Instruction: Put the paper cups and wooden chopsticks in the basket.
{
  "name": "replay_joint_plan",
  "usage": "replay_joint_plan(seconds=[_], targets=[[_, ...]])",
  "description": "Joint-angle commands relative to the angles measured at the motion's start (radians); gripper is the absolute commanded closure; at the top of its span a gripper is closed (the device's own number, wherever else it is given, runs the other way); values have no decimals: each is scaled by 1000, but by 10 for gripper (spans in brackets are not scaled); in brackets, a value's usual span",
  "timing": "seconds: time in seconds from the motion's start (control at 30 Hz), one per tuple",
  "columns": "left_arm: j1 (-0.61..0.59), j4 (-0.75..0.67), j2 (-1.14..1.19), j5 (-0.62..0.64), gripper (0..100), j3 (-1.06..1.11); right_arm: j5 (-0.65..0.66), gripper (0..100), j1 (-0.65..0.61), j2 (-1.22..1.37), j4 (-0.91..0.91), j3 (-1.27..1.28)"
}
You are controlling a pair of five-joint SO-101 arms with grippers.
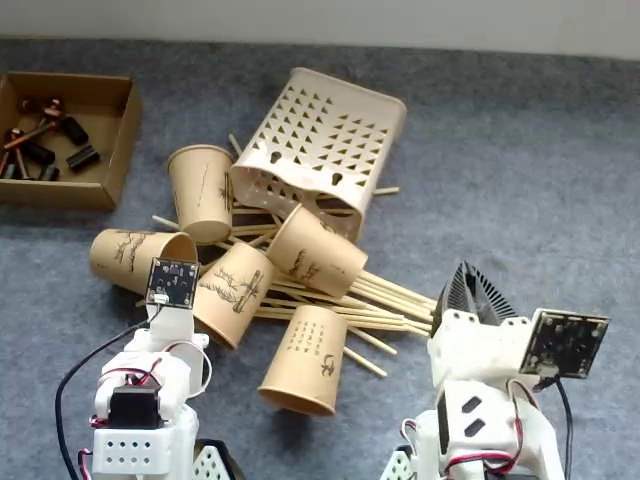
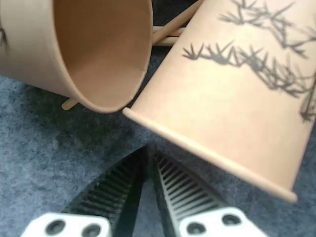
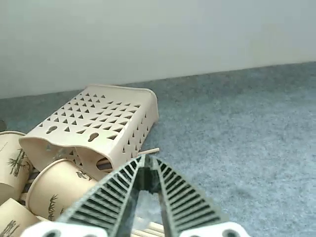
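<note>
On the grey mat [image 1: 520, 180] lie five printed paper cups [image 1: 305, 358], one basket [image 1: 330, 135] and loose chopsticks [image 1: 395, 295]; left gripper [image 2: 148, 153] and right gripper [image 3: 145, 162] jaws are closed, empty.

No text can be read; the paper cups [image 1: 232, 292] bear bamboo drawings and perhaps small characters, too blurred.

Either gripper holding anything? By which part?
Nothing held. The left gripper is shut and empty, just short of the rim of a tan paper cup; the right gripper is shut and empty.
</note>
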Motion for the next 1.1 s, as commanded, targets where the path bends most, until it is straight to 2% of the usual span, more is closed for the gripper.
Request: replay_joint_plan(seconds=[0.0,0.2,0.33,0.43,0.6,0.73,0.83,0.93,1.07], targets=[[16,3,-5,-2,993,21,48,993,-19,124,51,-105],[16,3,-5,-2,993,21,48,992,-117,450,185,-358],[16,3,-5,-2,993,21,54,992,-170,521,179,-460],[16,3,-5,-2,993,21,64,992,-234,530,130,-460],[16,3,-5,-2,993,21,219,992,-397,532,65,-392],[16,3,-5,-2,993,21,222,991,-447,533,-22,-308],[16,3,-5,-2,993,21,221,923,-463,581,-65,-257],[16,3,-5,-2,993,21,150,827,-478,690,-68,-239],[16,3,-5,-2,993,21,133,814,-478,826,-127,-271]])
